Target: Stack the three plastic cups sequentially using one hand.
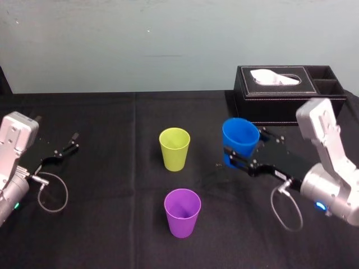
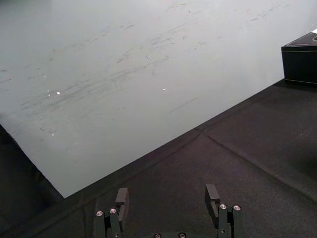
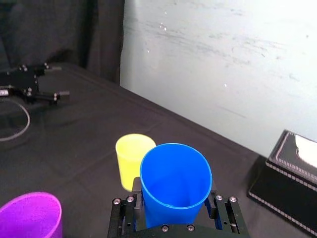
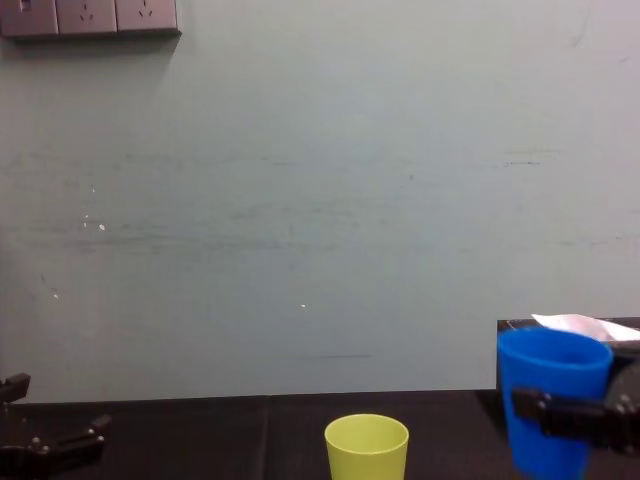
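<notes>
While gripped, blue cup [image 3: 176, 178] inside right tool [image 3: 174, 210]

- Wall [image 4: 320, 200]: pale grey-green, scuffed, rising beyond the right gripper [image 1: 244, 147].
- Socket plate [image 4: 90, 17]: grey, high on the wall, far to the gripper's left.
- Table cloth [image 1: 112, 224]: black, creased, beneath the gripper.
- Tissue box [image 1: 275, 106]: black, just behind the gripper.

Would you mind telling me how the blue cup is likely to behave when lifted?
The blue cup looks empty and thin, so probably light. Its smooth tapered wall might slip in the right gripper, which clasps it. Squeezing may flex it. The left gripper sits idle.
</notes>
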You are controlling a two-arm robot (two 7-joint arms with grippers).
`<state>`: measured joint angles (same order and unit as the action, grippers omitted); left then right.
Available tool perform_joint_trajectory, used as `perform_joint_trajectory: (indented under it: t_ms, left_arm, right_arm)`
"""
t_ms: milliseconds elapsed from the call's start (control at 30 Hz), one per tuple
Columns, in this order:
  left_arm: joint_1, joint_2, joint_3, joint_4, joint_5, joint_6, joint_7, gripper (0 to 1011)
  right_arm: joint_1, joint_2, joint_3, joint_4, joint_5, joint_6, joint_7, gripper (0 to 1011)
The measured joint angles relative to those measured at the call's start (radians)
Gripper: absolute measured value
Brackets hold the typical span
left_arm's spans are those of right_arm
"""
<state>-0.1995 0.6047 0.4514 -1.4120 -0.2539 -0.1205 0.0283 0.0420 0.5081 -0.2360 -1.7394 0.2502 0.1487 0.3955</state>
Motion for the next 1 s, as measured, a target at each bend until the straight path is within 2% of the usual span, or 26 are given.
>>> perform_joint_trajectory:
  t_ms: [333, 667, 1000]
  left_arm:
    - [0.0, 0.0, 0.0, 0.0, 0.0, 0.0, 0.0, 1010]
    - [0.0, 0.0, 0.0, 0.0, 0.0, 0.0, 0.0, 1010]
    - [0.0, 0.0, 0.0, 0.0, 0.0, 0.0, 0.0, 1010]
  right_arm:
    - [0.106, -0.03, -0.048, 0.007, 0.002, 0.062, -0.004, 729]
    - [0.228, -0.074, -0.117, 0.065, -0.016, 0.112, -0.003, 729]
    - [0.287, -0.102, -0.168, 0.114, -0.042, 0.122, 0.0, 729]
